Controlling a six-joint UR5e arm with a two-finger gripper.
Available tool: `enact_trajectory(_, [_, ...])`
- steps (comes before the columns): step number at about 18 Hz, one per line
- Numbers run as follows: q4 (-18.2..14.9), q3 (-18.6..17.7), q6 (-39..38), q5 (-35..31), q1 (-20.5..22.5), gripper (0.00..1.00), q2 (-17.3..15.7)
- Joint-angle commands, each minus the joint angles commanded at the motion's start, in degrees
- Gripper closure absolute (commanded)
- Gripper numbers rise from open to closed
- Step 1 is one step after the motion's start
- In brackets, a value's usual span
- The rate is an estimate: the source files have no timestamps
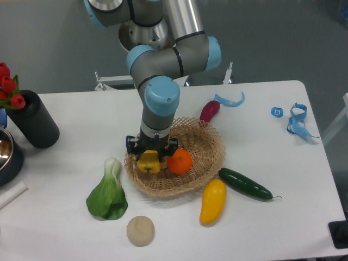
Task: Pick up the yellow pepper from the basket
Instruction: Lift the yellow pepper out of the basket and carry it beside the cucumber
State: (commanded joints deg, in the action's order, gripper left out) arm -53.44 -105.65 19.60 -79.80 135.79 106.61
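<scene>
Small lobed yellow pepper (149,162) sits at the left side inside the round tan wicker basket (204,163).

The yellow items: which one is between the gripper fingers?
The yellow pepper, small and blocky, inside the basket beside the orange. The long yellow fruit lies outside, on the table.

one fixed camera looks down from the front, fairly near, across the table (283,136).

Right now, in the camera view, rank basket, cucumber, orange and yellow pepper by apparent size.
1. basket, clearly widest.
2. cucumber.
3. orange.
The yellow pepper looks about the orange's size, but the gripper partly covers it, so that order is unsure.
</scene>
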Motion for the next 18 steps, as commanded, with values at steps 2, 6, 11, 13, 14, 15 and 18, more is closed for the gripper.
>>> enact_trajectory(2, [-0.18,1.67,0.26,0.00,1.31,0.81,-0.53])
enact_trajectory(6, [-0.88,6.50,5.78,0.00,5.53,0.81,-1.58])
enact_trajectory(11, [-1.23,7.74,13.95,-0.17,12.91,0.81,-1.58])
enact_trajectory(13, [-1.76,7.74,18.70,-0.79,15.55,0.80,-1.58])
enact_trajectory(14, [-2.11,7.74,21.59,-1.05,17.04,0.81,-1.58])
enact_trajectory(15, [-2.89,7.66,26.06,-1.32,18.53,0.81,-1.50])
enact_trajectory(18, [-4.57,7.74,34.86,-3.94,20.13,0.81,-1.23])
